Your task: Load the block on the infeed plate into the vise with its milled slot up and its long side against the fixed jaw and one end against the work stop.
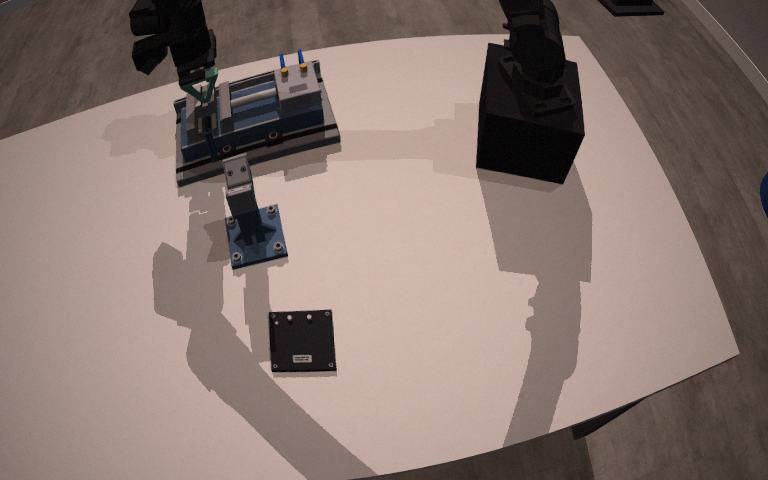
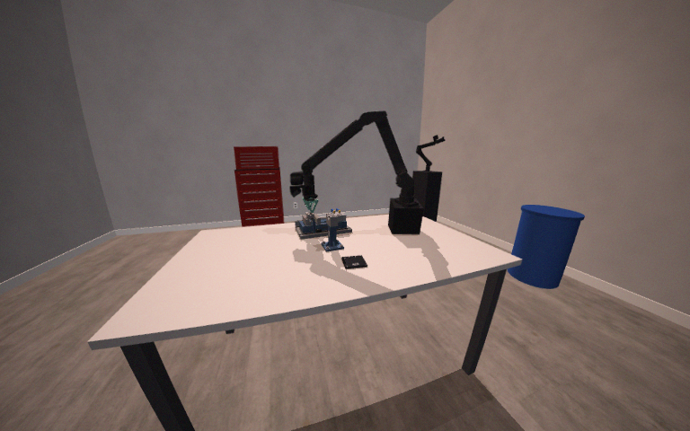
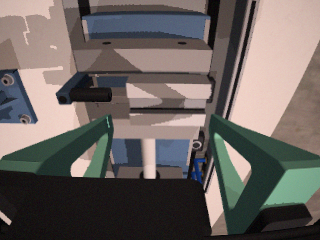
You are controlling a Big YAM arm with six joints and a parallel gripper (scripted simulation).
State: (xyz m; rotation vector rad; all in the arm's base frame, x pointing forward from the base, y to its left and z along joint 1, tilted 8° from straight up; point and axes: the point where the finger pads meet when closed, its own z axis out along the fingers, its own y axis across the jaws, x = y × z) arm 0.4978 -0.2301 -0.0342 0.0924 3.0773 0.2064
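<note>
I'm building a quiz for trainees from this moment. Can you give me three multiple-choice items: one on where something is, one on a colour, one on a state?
1. Where is the gripper?
A. Over the infeed plate
B. Over the vise
C. Over the V-block

2. What colour are its fingers?
A. Red
B. Yellow
C. Green

3. What state is the gripper in?
A. Open, holding nothing
B. Shut on the part
C. Shut on the work stop

Answers:
1. B: the top view shows it at the vise's end.
2. C: the wrist view shows both fingers green.
3. A: the fingers stand wide apart with nothing between them.
</note>
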